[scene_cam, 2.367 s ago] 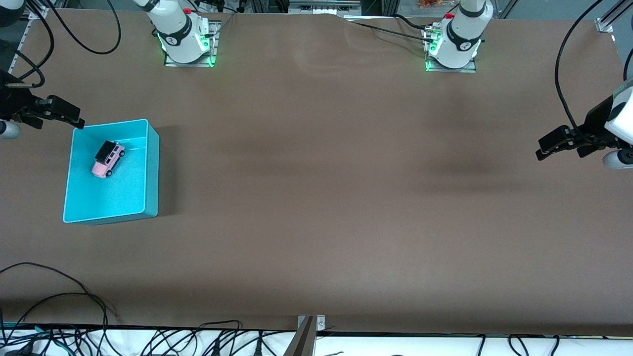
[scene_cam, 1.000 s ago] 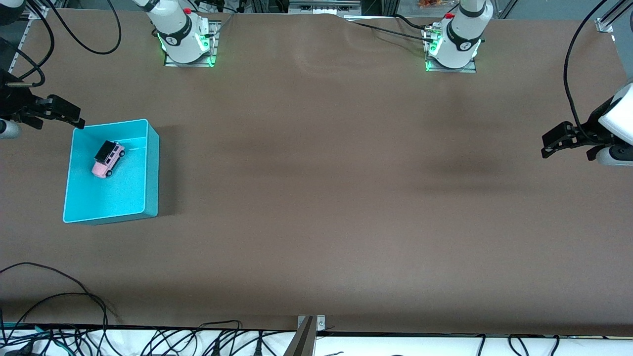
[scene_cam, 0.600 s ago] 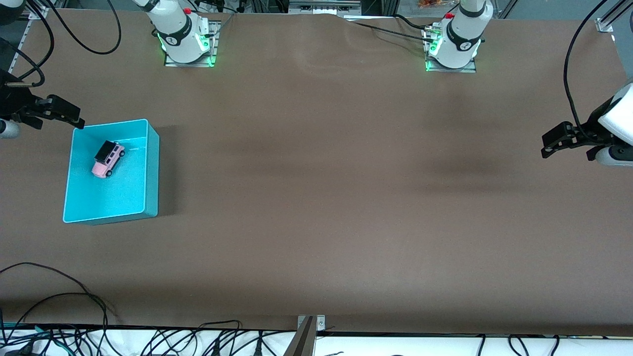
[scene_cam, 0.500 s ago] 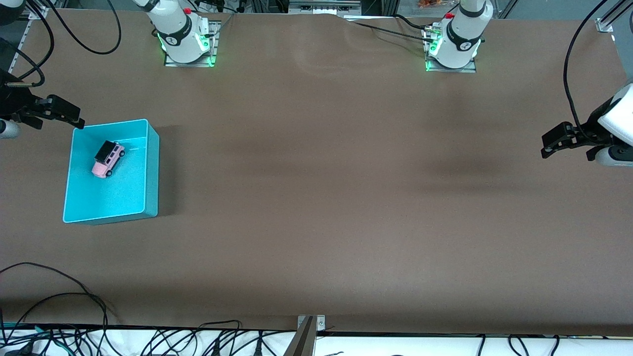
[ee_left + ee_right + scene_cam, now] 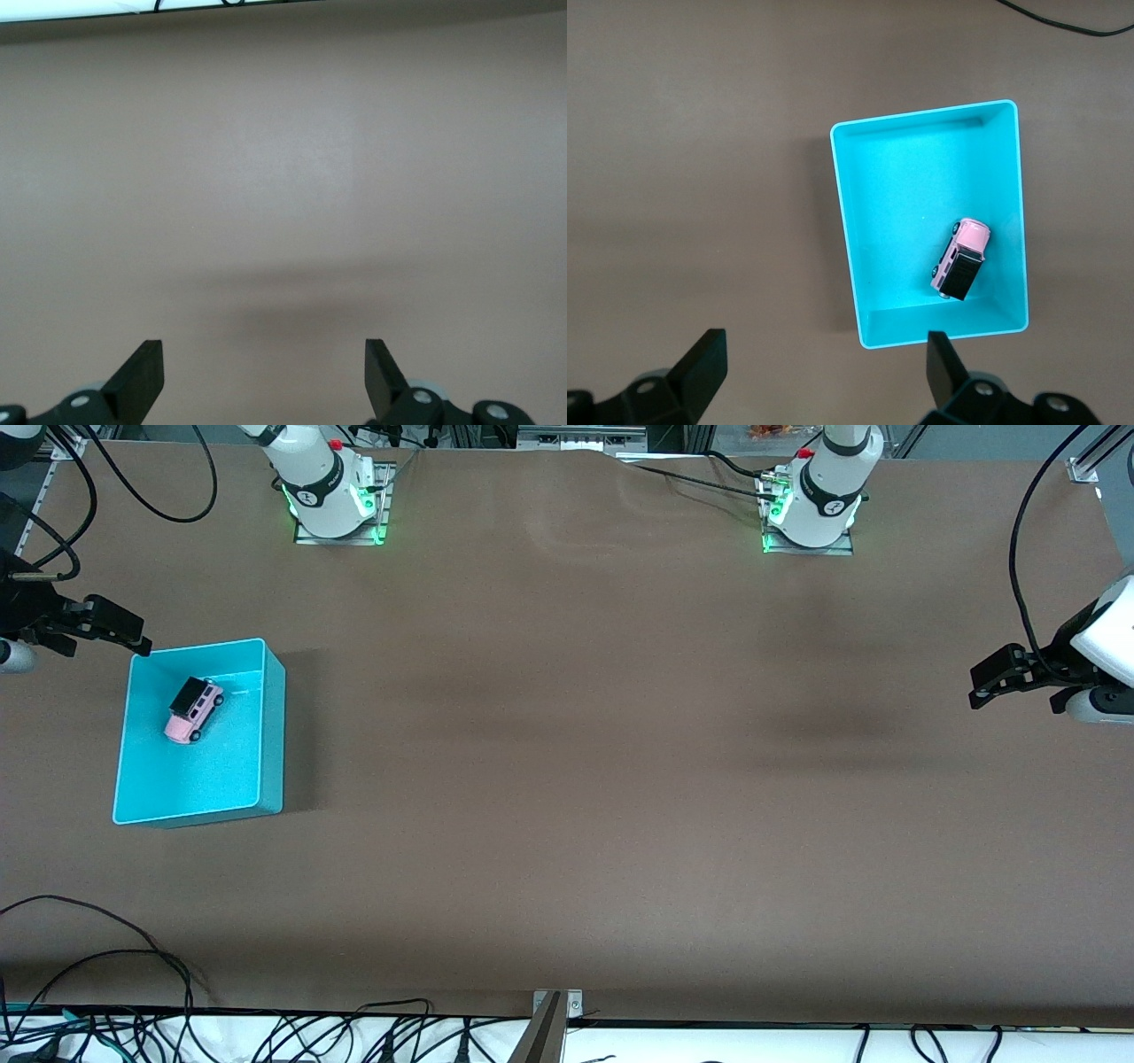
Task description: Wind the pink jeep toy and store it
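The pink jeep toy (image 5: 193, 709) with its black roof lies inside the turquoise bin (image 5: 271, 735) at the right arm's end of the table. It also shows in the right wrist view (image 5: 961, 258), inside the bin (image 5: 849, 232). My right gripper (image 5: 133, 638) is open and empty, up in the air by the bin's corner nearest the robots' bases; in the right wrist view (image 5: 824, 359) its fingers are spread wide. My left gripper (image 5: 979, 687) is open and empty over bare table at the left arm's end; in the left wrist view (image 5: 264, 372) it is over brown table only.
The brown table (image 5: 567, 779) spreads between the bin and the left gripper. Black cables (image 5: 106, 957) lie along the table's edge nearest the front camera. The two arm bases (image 5: 332, 496) stand at the edge farthest from it.
My left gripper has turned a little in place and then stopped. The right gripper, the bin and the jeep have not moved.
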